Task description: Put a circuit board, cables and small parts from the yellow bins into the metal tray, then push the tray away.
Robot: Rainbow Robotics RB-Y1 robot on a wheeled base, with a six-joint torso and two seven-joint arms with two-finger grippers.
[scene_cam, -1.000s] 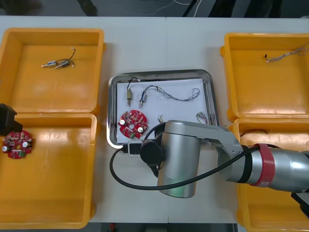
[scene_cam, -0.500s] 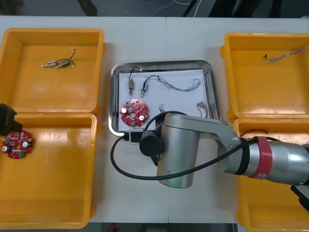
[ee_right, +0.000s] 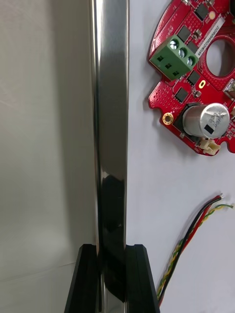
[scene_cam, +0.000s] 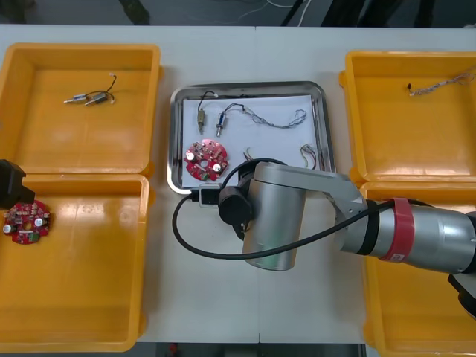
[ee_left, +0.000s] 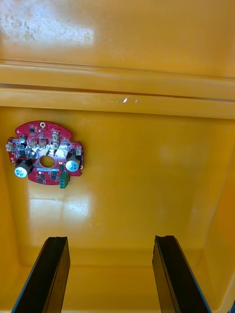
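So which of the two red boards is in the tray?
The board on the metal tray's white inside, by the right gripper shut on its rim. The other board lies in a left yellow bin, below the left gripper.

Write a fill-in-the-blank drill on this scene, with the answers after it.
The right claw is ____ on the metal tray's rim.
The left claw hangs ____ over a yellow bin.
The circuit board in the tray is coloured ____.
Missing words: shut, open, red.
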